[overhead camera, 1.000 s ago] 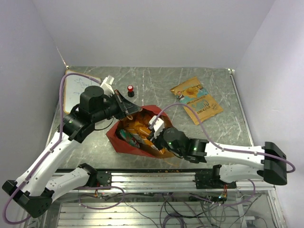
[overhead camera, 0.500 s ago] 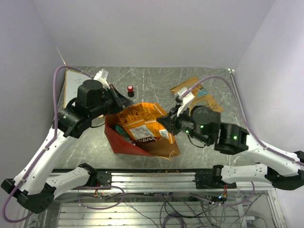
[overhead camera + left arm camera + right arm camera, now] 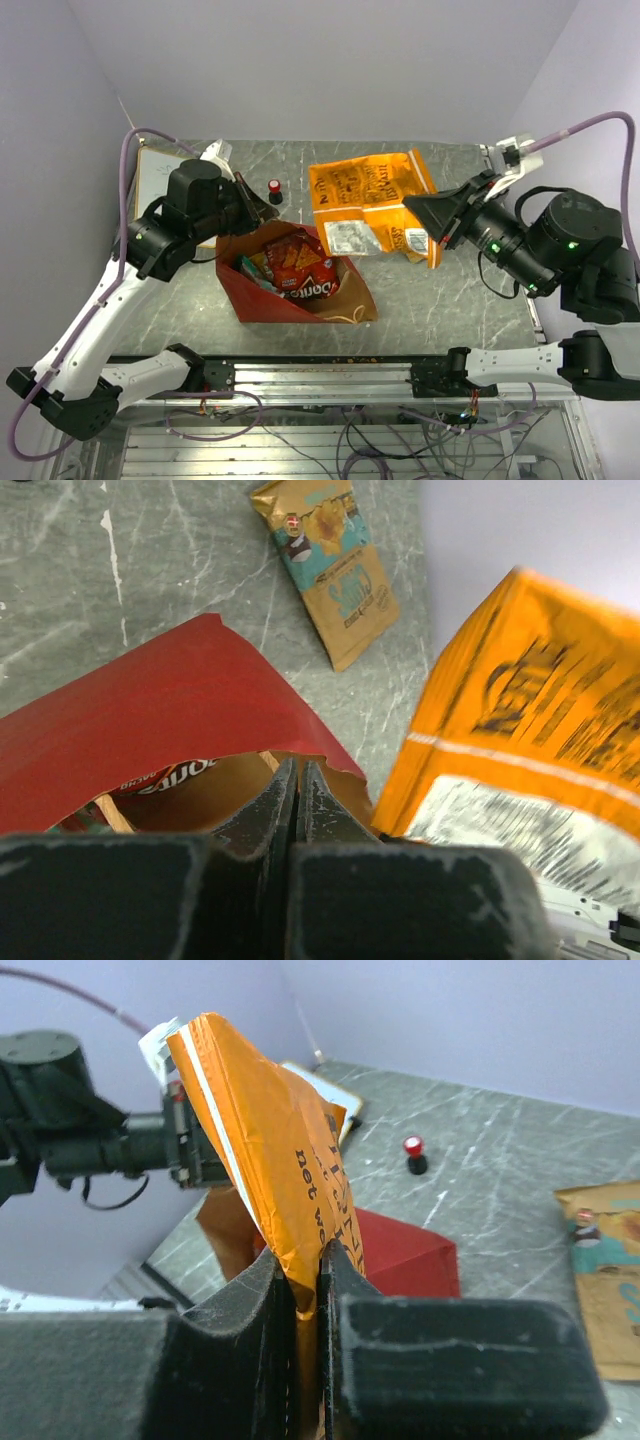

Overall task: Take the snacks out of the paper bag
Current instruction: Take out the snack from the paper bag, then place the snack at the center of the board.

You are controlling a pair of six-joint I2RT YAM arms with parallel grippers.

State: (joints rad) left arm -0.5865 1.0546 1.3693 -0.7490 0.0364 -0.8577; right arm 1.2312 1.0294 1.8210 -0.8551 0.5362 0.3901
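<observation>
The large red paper bag with brown kraft lining (image 3: 262,300) stands on the grey marbled counter (image 3: 440,300) towards its near edge, with its mouth open upward. A red Doritos chip bag (image 3: 303,278) lies inside, label up, over other packets that are too hidden to identify.

The left fingers (image 3: 250,825) are at the bag's far left rim. They are pressed together, with the kraft edge of the bag caught at their tips.

To the right and beyond the bag, the right fingers (image 3: 240,1310) are clamped flat on one edge of a large orange crinkly foil packet (image 3: 360,200). This packet hangs in the air, outside the bag, with its printed face and white label panel turned towards the overhead camera.

A flat tan packet with teal print (image 3: 335,575) lies on the counter behind the orange packet, well apart from the bag.

At the far left, a small black knob with a red cap (image 3: 274,188) stands upright just beyond the left fingers.
</observation>
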